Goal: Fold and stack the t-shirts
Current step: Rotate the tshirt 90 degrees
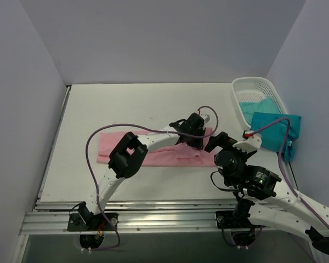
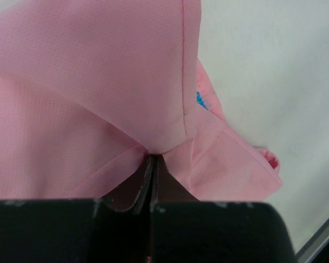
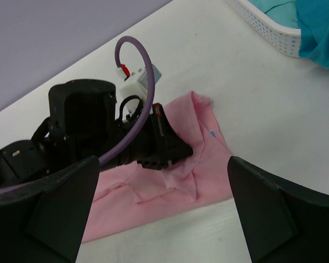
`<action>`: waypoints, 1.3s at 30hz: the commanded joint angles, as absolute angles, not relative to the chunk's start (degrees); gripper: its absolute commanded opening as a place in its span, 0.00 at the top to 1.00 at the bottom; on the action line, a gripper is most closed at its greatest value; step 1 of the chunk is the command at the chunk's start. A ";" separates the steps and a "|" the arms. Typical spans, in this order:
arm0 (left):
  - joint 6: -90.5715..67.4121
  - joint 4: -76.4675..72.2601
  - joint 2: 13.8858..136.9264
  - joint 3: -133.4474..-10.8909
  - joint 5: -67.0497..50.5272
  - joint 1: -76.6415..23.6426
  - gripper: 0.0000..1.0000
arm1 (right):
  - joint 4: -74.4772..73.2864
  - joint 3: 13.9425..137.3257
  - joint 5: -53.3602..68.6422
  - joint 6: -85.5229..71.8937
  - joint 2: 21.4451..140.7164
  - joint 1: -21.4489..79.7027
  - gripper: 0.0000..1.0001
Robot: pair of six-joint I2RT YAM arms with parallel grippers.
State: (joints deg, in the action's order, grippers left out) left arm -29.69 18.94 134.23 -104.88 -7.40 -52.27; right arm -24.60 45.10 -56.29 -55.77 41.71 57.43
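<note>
The light pink t-shirt (image 1: 153, 150) lies in a long folded band across the table. It also shows in the left wrist view (image 2: 88, 82) and in the right wrist view (image 3: 153, 203). My left gripper (image 1: 197, 142) is at the band's right end, shut on a pinch of pink fabric (image 2: 152, 156) and lifting it a little. The blue neck label (image 2: 200, 100) shows beside the fold. My right gripper (image 3: 163, 160) is open and empty, hovering just off the shirt's right end (image 1: 216, 143) and facing the left gripper (image 3: 170, 148). Teal t-shirts (image 1: 260, 105) lie in the basket.
The white lattice basket (image 1: 252, 85) stands at the table's back right, and it also shows in the right wrist view (image 3: 274, 35). One teal shirt (image 1: 274, 131) hangs over its near edge. The white table (image 1: 126, 104) is walled left, back and right.
</note>
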 commanded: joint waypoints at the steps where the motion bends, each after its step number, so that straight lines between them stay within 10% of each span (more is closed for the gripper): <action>1: -27.07 32.48 142.90 -116.24 -3.78 -47.65 0.98 | -22.95 47.02 -59.94 -53.70 42.63 57.31 0.02; 10: -27.41 45.81 161.54 -160.10 -9.21 -31.59 0.97 | -19.08 45.00 -57.40 -52.21 44.21 56.43 0.02; 20: -41.30 23.83 162.25 -156.72 -14.50 -9.25 0.92 | -14.86 44.03 -53.70 -51.59 48.43 55.90 0.02; 23: -42.36 14.26 154.45 -150.49 -16.08 -7.21 0.60 | -14.33 43.60 -53.17 -52.29 49.48 56.07 0.02; 25: -42.80 7.93 147.94 -143.89 -17.57 -6.16 0.12 | -13.80 43.24 -53.09 -52.91 49.92 56.16 0.02; 26: -42.63 7.04 146.09 -142.83 -18.10 -6.07 0.05 | -13.62 43.16 -52.91 -53.00 50.18 56.16 0.02; 39: -40.88 1.67 113.44 -119.13 -21.03 -4.75 0.06 | -0.20 43.94 -45.37 -49.75 60.98 57.22 0.02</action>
State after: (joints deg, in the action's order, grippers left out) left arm -43.11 4.75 124.55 -126.96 -24.49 -6.26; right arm -6.46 43.27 -48.40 -51.68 57.93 56.88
